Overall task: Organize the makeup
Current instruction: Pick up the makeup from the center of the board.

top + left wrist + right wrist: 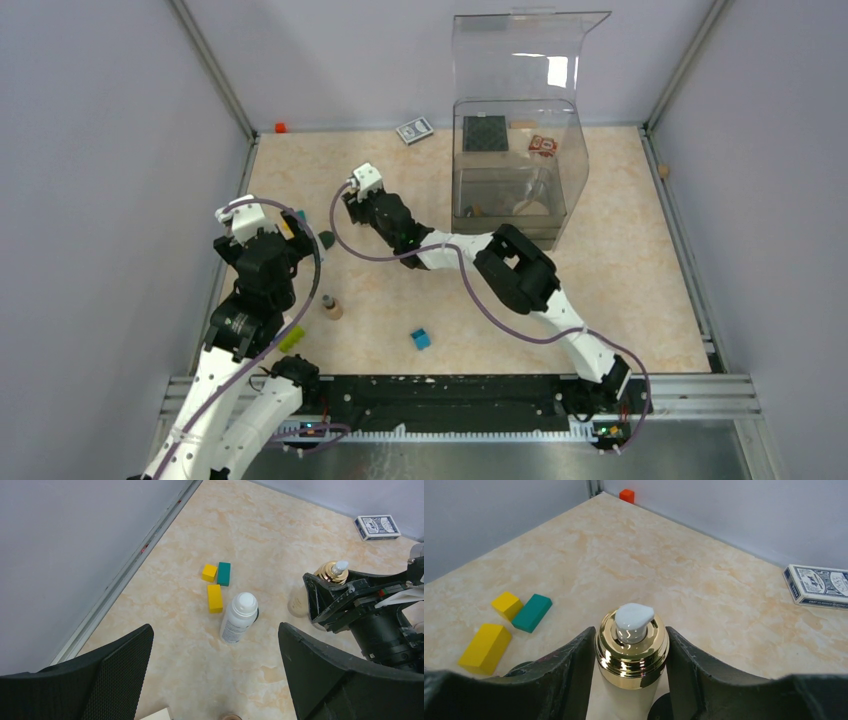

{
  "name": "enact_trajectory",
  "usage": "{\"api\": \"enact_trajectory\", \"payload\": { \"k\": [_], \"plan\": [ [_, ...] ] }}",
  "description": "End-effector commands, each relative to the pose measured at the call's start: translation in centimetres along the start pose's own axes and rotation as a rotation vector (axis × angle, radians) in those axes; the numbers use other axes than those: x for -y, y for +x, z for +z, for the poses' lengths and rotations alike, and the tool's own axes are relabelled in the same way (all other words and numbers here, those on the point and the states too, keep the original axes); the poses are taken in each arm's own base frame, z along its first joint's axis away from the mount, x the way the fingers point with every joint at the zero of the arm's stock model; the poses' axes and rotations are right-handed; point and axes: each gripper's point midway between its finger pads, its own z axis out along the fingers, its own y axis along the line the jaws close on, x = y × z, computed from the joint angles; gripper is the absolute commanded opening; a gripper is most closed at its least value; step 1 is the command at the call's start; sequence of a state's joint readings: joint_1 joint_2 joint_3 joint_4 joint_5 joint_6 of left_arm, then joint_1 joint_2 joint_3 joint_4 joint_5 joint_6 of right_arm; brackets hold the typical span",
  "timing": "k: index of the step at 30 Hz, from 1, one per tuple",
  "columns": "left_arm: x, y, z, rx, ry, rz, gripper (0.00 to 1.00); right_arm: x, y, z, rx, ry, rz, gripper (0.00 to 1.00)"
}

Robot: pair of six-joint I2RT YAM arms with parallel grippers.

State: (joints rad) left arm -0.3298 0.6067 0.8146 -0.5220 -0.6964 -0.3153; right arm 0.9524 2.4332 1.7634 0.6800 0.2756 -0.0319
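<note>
My right gripper [630, 631] is closing on the gold cap of the clear bottle [631, 662], which stands upright on the table; the bottle also shows in the left wrist view [327, 571]. My left gripper [215, 630] is open and empty, hovering just short of the white bottle [239, 616], which stands beside a black round compact [256, 615]. A tan tube [330, 307] stands to the right of the left arm. The dark square palette [485, 133], the pinkish checkered palette [543, 145] and the beige disc [530, 207] are inside the clear case [570, 170].
Yellow and green blocks [216, 582] lie just beyond the white bottle. A blue cube [420, 339] sits near the front. A card box [414, 130] and an orange cube [281, 127] lie by the back wall. The left wall rail [125, 575] is close.
</note>
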Motion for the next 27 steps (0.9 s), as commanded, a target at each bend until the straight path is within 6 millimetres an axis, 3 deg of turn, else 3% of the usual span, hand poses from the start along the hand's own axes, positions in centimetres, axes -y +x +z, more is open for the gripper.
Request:
{"api": "enact_trajectory", "payload": {
  "k": [1,5,8,13,16,21,24,27],
  "plan": [
    [0.3,-0.8,0.2,0.034,0.008,-0.029,0.99,0.1,-2.2,0.8,0.057,-0.001,0.028,0.48],
    [0.3,-0.9,0.2,0.034,0.007,-0.028,0.99,-0.2,-3.4,0.6,0.084,-0.021,0.02,0.25],
    [0.2,-0.9,0.2,0.035,0.007,-0.029,0.99,-0.7,-5.8,0.1,0.114,-0.049,0.001,0.03],
    [0.3,-0.8,0.2,0.033,0.006,-0.027,0.99,-3.0,-12.0,-2.9,0.182,-0.111,-0.059,0.0],
    [0.2,-0.8,0.2,0.034,0.003,-0.027,0.99,-6.0,-14.4,-7.1,0.178,-0.248,-0.045,0.0],
    [0.3,-0.8,0.3,0.032,0.007,-0.028,0.99,-8.4,-16.6,-15.8,0.085,-0.46,0.005,0.0],
    [0.4,-0.7,0.3,0.028,0.009,-0.026,0.99,-7.3,-18.2,-20.8,0.043,-0.503,-0.009,0.0],
    [0.4,-0.7,0.3,0.028,0.009,-0.026,0.99,-3.8,-20.0,-24.1,0.021,-0.404,-0.028,0.0]
  ]
}}
